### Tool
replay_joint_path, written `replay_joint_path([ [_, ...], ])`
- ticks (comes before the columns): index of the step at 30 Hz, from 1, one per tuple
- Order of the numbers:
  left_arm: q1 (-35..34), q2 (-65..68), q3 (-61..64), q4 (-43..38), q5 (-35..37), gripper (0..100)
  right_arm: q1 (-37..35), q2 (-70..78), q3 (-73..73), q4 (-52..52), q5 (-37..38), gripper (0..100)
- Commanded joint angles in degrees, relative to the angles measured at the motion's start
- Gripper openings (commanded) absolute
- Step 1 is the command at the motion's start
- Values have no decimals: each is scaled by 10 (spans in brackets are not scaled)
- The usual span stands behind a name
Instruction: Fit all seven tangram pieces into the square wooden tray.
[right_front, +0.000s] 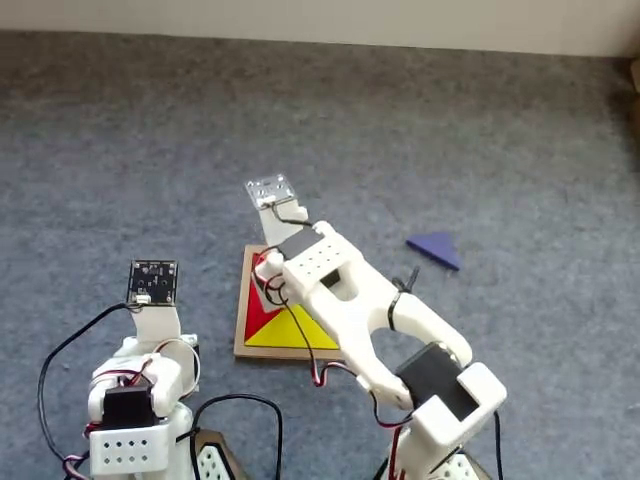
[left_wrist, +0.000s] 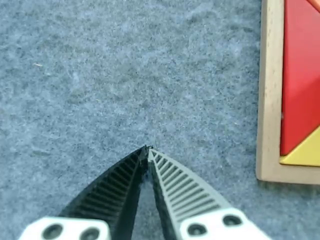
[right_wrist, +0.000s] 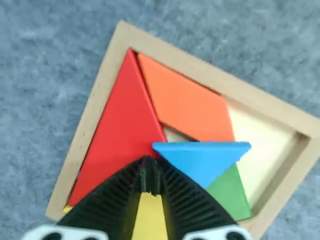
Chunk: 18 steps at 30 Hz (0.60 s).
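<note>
The square wooden tray (right_wrist: 165, 50) holds a red triangle (right_wrist: 120, 130), an orange parallelogram (right_wrist: 185, 102), a green piece (right_wrist: 230, 192) and a yellow triangle (right_wrist: 147, 217). A blue triangle (right_wrist: 202, 157) lies in the tray's middle, over a small gap beside the orange piece. Bare tray floor (right_wrist: 262, 145) shows at one corner. My right gripper (right_wrist: 150, 167) is shut just above the tray, its tips pinching the blue triangle's corner. A purple triangle (right_front: 436, 248) lies on the carpet right of the tray (right_front: 243, 310). My left gripper (left_wrist: 146, 151) is shut over bare carpet, left of the tray (left_wrist: 267, 100).
Grey carpet covers the whole table. The right arm (right_front: 360, 300) stretches over the tray and hides most of it in the high view. The left arm (right_front: 140, 390) stands at the near left. Cables trail around both bases.
</note>
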Motion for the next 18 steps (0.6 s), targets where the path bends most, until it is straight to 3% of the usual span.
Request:
replay_joint_path([
  [1, 0, -18, 11, 4, -4, 14, 22, -4, -36, -9, 6, 18],
  [9, 0, -18, 11, 4, -4, 14, 29, -9, -79, 0, 9, 18],
  [18, 0, -18, 11, 4, -4, 14, 79, -8, -194, 115, 9, 18],
])
